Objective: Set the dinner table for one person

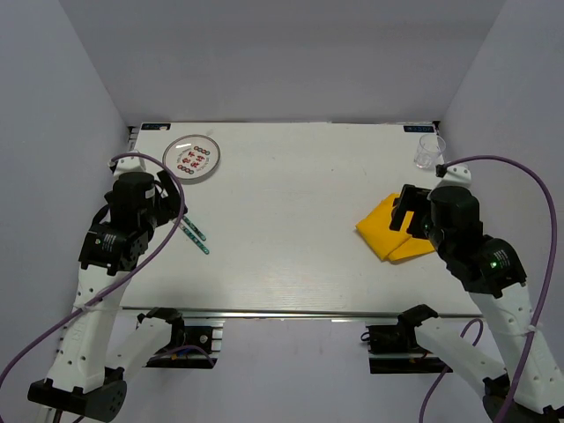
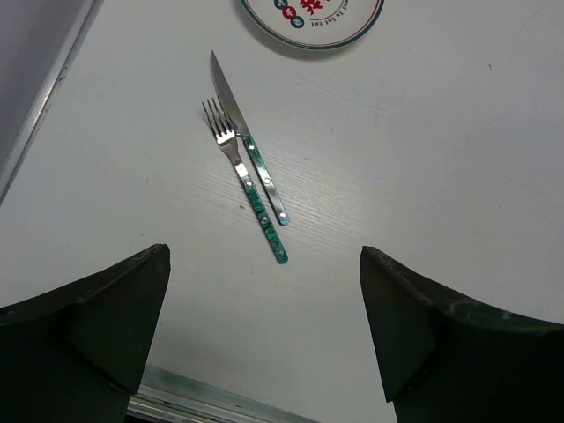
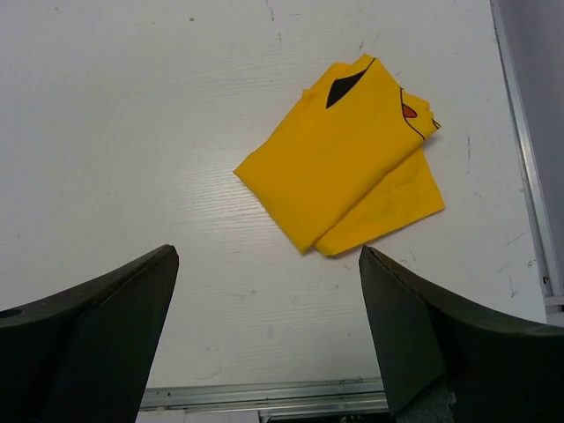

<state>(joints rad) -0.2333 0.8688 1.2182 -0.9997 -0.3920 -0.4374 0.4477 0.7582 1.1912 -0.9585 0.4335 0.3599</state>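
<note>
The white dinner table (image 1: 291, 211) has a metal rail (image 1: 291, 312) along its near edge. A patterned plate (image 1: 192, 158) sits at the far left and shows in the left wrist view (image 2: 310, 22). A fork (image 2: 247, 181) and a knife (image 2: 249, 145) with green handles lie side by side, touching, near the plate; in the top view (image 1: 195, 235) the arm partly hides them. A folded yellow placemat (image 1: 388, 231) lies at the right, also in the right wrist view (image 3: 348, 159). A clear glass (image 1: 431, 152) stands at the far right. My left gripper (image 2: 264, 322) and my right gripper (image 3: 269, 322) are open, empty, above the table.
Grey walls enclose the table on the left, right and back. A metal edge strip (image 3: 520, 150) runs along the table's right side, and another (image 2: 44, 101) along its left side. Purple cables (image 1: 520, 167) loop from both arms.
</note>
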